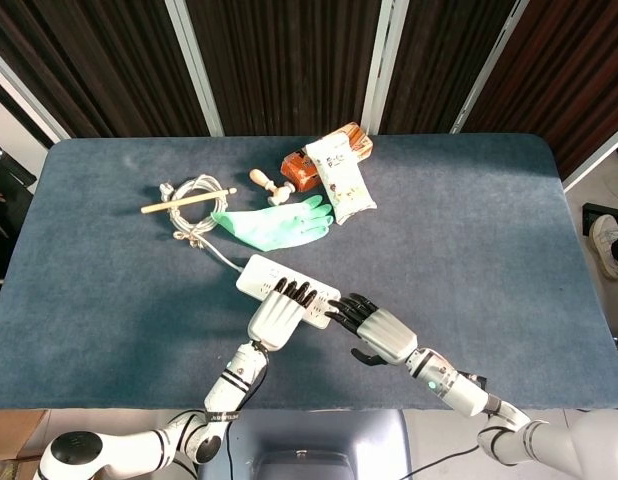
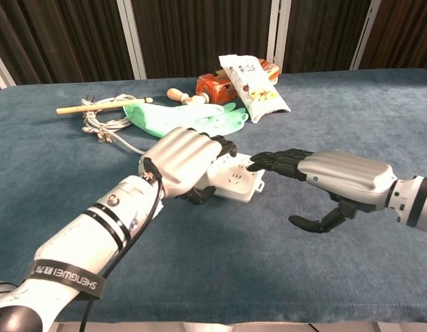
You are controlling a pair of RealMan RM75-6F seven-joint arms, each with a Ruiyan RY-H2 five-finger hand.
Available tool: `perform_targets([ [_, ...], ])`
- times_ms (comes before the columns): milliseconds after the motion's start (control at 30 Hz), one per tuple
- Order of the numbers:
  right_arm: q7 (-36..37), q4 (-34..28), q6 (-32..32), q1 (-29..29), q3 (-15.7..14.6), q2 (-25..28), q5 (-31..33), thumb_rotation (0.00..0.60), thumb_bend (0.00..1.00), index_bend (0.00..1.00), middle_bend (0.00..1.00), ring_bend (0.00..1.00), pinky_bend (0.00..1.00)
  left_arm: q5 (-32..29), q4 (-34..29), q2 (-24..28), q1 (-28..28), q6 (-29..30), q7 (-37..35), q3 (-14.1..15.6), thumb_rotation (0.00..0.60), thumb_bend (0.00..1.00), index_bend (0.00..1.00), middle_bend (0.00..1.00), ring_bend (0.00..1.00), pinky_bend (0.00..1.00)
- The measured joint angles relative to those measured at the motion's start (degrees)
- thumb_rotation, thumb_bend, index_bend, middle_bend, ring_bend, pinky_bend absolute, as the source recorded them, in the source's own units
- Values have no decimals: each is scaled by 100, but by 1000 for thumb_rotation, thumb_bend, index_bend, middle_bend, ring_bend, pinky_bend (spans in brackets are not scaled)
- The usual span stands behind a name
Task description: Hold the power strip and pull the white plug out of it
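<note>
Your left hand (image 1: 278,316) is pressing the power strip (image 1: 261,276) flat under its fingers. Your right hand (image 2: 331,178) is hovering open and empty, fingertips (image 2: 257,163) at the strip's near end; I cannot make out the white plug.

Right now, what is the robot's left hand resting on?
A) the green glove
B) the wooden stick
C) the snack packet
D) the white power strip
D: the left hand lies over the white power strip, pressing it to the table, well clear of the other things.
</note>
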Motion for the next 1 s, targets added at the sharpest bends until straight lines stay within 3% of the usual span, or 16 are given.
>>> perform_targets([
  [133, -66, -21, -129, 106, -3, -18, 96, 600, 790, 0, 37, 0, 0, -14, -8, -6, -13, 0, 33, -2, 600, 445, 261, 419, 349, 292],
  [1000, -1316, -575, -1170, 378, 5, -51, 1041, 600, 792, 22, 57, 0, 0, 30, -64, 10, -41, 53, 39, 104, 600, 442, 255, 426, 360, 293],
])
